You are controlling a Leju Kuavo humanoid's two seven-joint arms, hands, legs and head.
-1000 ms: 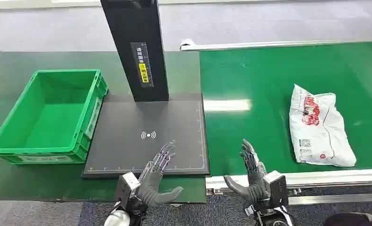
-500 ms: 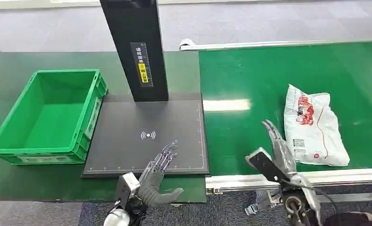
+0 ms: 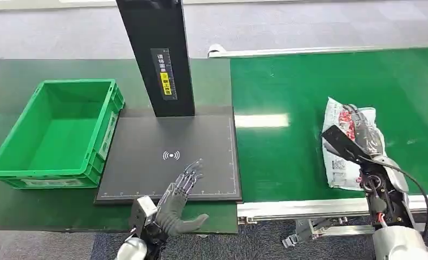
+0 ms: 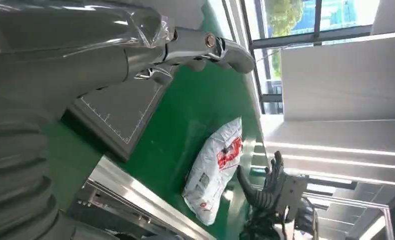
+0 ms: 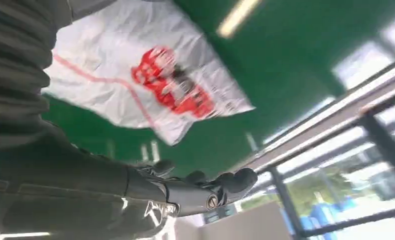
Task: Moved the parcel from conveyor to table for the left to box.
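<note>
While we reach: our right hand (image 3: pixel 363 132) hangs over the parcel (image 3: pixel 339 162) on the conveyor (image 3: pixel 287 97), fingers spread, holding nothing.
Parcel axis: running away from us.
Left hand (image 3: pixel 176 203): farther, fingers apart, empty.

Black upright post (image 3: pixel 156 54) with yellow label at back edge of dark scan pad (image 3: pixel 168 157).

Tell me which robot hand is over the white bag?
The right hand, stretched out above the white bag on the green belt. The left hand waits by the black pad.
</note>
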